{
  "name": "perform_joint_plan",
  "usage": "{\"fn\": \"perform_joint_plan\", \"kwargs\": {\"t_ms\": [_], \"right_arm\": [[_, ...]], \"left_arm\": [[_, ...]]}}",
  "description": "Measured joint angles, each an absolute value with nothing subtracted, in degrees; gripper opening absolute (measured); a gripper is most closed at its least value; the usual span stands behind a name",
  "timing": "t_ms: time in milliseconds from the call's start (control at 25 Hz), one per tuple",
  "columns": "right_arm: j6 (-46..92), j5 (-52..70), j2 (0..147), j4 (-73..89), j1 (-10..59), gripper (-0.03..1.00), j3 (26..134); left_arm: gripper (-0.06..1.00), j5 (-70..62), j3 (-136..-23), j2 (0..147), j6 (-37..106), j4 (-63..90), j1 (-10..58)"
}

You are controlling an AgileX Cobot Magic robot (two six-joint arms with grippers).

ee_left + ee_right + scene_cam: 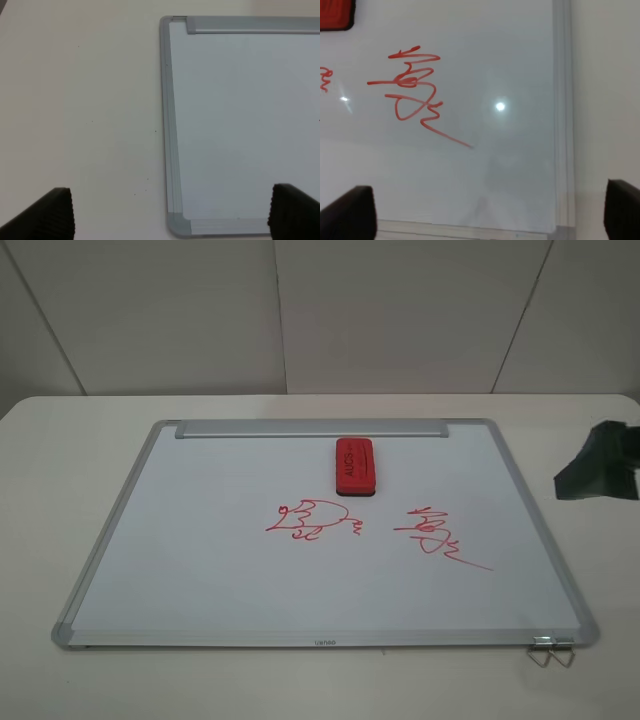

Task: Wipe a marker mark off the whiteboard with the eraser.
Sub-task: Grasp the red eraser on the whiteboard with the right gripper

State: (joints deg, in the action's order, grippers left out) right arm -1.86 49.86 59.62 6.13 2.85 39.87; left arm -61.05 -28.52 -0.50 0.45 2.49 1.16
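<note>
The whiteboard (200, 540) lies flat on the table. The red eraser (353, 466) rests on the board near the tray bar (310, 428); its corner (335, 15) shows in the right wrist view. Just in front of the eraser is the loopy marker mark (312, 519), whose wavy end (324, 80) peeks into the right wrist view. My left gripper (170, 216) hangs open over the board's left near corner. My right gripper (485, 212) is open above the board's right part, near the spiky scribble (415, 92). Neither gripper holds anything.
A spiky red scribble with a long tail (438, 537) sits right of the loopy mark. Metal clips (552, 650) stick out at the board's near right corner. A dark part of my right arm (598, 462) shows at the right edge. White table (75, 100) surrounds the board.
</note>
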Motion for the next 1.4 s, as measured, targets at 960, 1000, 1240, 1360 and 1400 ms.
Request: {"fn": "perform_joint_plan", "kwargs": {"t_ms": [960, 1000, 1240, 1360, 1400], "right_arm": [[-22.86, 59.01, 122.73, -3.96, 29.03, 0.83, 98.29], [-24.06, 59.01, 124.02, -4.39, 29.56, 0.83, 99.90], [-26.86, 57.49, 128.02, -5.25, 30.10, 0.83, 102.57], [-27.87, 56.83, 128.49, -4.95, 30.10, 0.83, 102.62], [-28.24, 56.76, 128.78, -5.36, 30.10, 0.83, 102.67]], "left_arm": [[0.77, -61.05, -28.52, -0.50, 0.45, 2.49, 1.16], [0.77, -61.05, -28.52, -0.50, 0.45, 2.49, 1.16], [0.77, -61.05, -28.52, -0.50, 0.45, 2.49, 1.16], [0.77, -61.05, -28.52, -0.50, 0.45, 2.49, 1.16], [0.77, -61.05, -28.52, -0.50, 0.45, 2.49, 1.16]]}}
